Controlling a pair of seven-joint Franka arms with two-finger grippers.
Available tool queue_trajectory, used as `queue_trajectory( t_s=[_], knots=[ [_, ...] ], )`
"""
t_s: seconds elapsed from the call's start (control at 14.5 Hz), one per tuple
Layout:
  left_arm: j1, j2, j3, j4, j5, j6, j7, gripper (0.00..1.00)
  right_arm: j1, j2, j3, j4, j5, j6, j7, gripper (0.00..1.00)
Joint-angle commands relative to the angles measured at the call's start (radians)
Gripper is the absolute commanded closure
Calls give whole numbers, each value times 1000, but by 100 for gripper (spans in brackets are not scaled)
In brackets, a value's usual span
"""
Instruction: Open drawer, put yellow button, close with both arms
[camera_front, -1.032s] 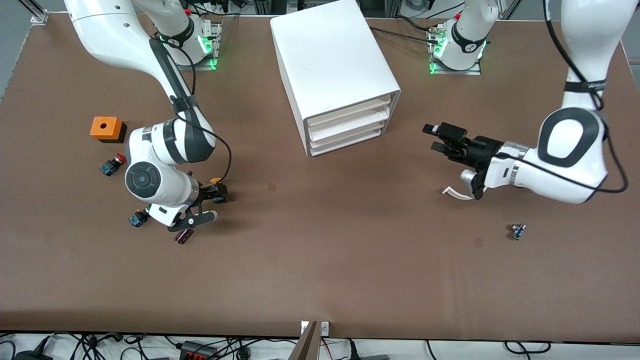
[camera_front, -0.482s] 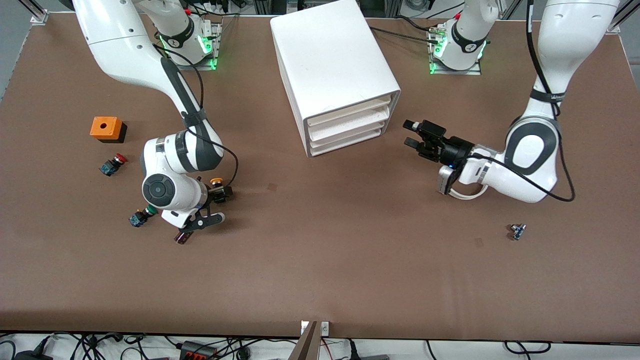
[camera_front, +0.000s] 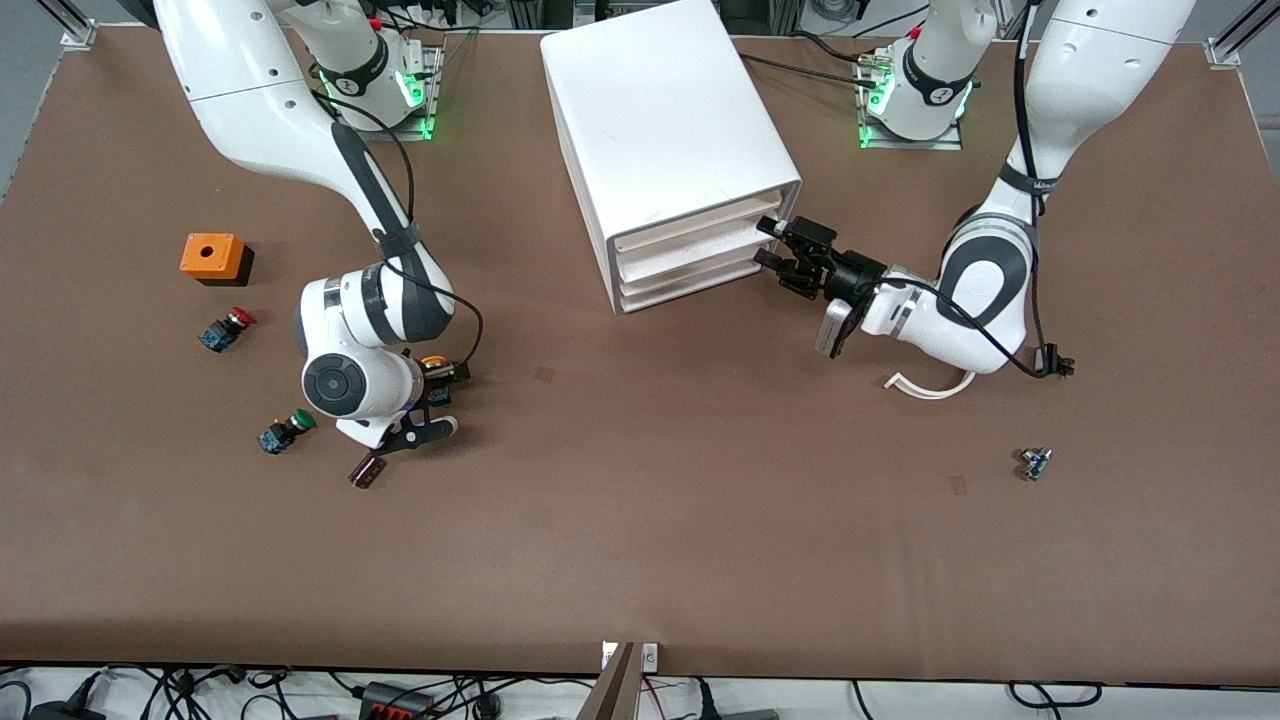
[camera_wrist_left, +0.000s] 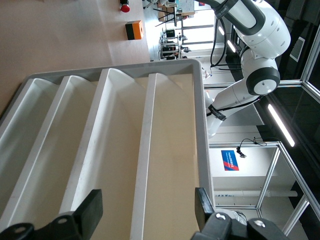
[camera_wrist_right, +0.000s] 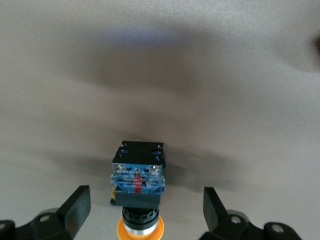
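Front view: the white cabinet (camera_front: 670, 140) stands mid-table with its three drawers closed, the top drawer (camera_front: 695, 228) flush, and the left gripper (camera_front: 783, 252), fingers spread and holding nothing, sits at the drawer fronts; the right gripper (camera_front: 432, 396), also spread and empty, straddles the yellow button (camera_front: 434, 364) toward the right arm's end, with a red button (camera_front: 226, 328), green button (camera_front: 283, 431) and orange box (camera_front: 212, 257) nearby. Left wrist view: the stacked drawer lips (camera_wrist_left: 150, 165) fill the frame between two parted fingers (camera_wrist_left: 92, 210). Right wrist view: the button (camera_wrist_right: 138, 190) lies on its side, orange-yellow cap toward the camera, black-and-blue body outward, between separated fingers (camera_wrist_right: 77, 205), untouched.
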Motion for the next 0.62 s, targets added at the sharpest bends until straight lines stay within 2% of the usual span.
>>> queue_trajectory(
  t_s=[0.0,0.14,0.21,0.28,0.41,0.55],
  knots=[
    [4,-40,-22,-78,-32,43,62,24,5,-24,2,-20,16,-12,-2,6],
    [-2,-38,-33,-100,-33,51,82,36,1,-24,2,-17,16,-12,-11,16],
    [1,-40,-63,-115,-45,59,85,42,2,-24,2,-14,16,-9,-10,16],
    [3,-40,-71,-124,-49,60,105,56,4,-22,4,-14,16,-3,-5,17],
    [-1,-40,-74,-140,-49,57,166,68,4,-19,2,-14,16,2,-2,18],
    [-4,-35,-75,-146,-49,57,182,90,2,-18,2,-14,16,4,-2,18]
  ],
)
